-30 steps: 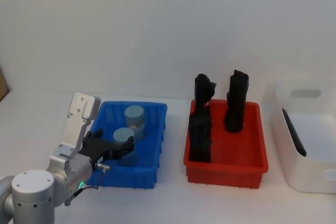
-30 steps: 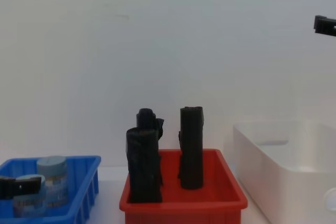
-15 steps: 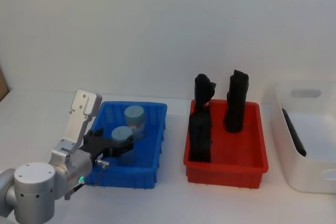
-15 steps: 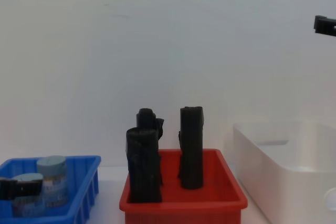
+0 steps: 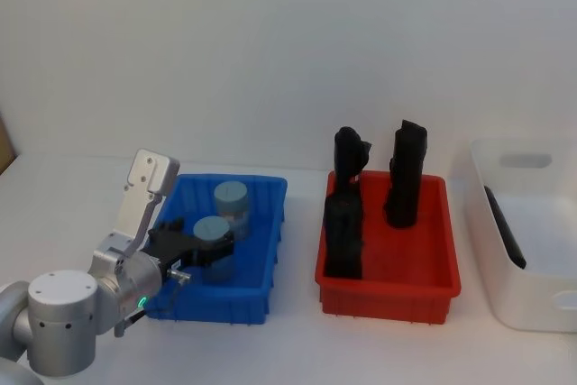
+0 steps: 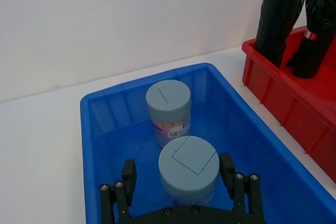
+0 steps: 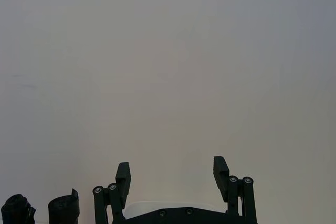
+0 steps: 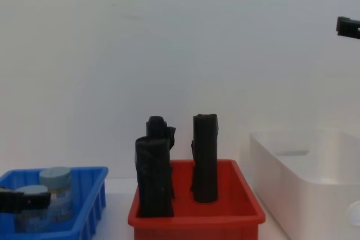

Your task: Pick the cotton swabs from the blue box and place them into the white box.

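Two cotton swabs tubs stand upright in the blue box (image 5: 262,288): a near tub (image 5: 214,230) (image 6: 189,167) and a far tub (image 5: 231,197) (image 6: 168,104). My left gripper (image 5: 206,248) (image 6: 178,174) reaches into the blue box and straddles the near tub, open, one finger close against the tub's side and the other a small gap away. In the chest view the left gripper (image 8: 23,200) crosses in front of the near tub (image 8: 29,209). The white box (image 5: 534,311) stands at the far right. My right gripper (image 7: 171,172) hangs open high on the right, holding nothing.
A red bin (image 5: 388,299) with three tall black rolls (image 5: 343,241) sits between the blue box and the white box. A dark object (image 5: 505,227) lies inside the white box. Bare white table lies in front of the bins.
My left arm has shifted slightly, settling its fingers around the near tub. Both tubs stand where they were, and the right arm has not moved.
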